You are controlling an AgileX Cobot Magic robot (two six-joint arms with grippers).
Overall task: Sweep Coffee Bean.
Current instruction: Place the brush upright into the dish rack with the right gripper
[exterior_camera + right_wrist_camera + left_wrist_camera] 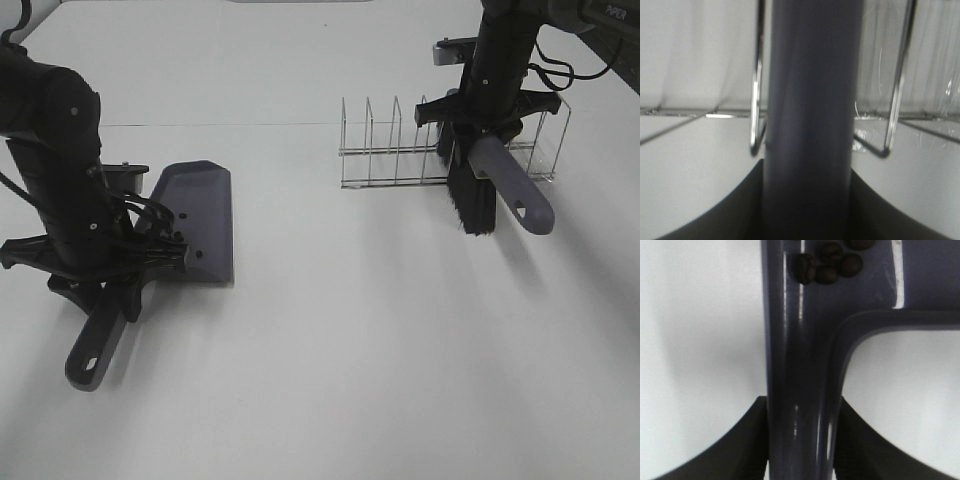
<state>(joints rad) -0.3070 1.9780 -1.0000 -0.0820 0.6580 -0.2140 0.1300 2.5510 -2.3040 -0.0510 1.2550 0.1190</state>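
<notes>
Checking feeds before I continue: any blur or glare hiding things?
Exterior high: evenly lit, soft shadows on the white table. Left wrist: glare streaks on the grey-purple plastic dustpan handle; dark oval coffee beans slightly soft. Right wrist: grey brush handle blurred, silver wire rack glinting.

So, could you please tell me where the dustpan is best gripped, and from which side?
By its handle, the long narrow bar behind the wide pan, from above, closing on its two flanks as the left hand does now. Beans lie by the handle's root, so gripping there probably keeps it level.
</notes>
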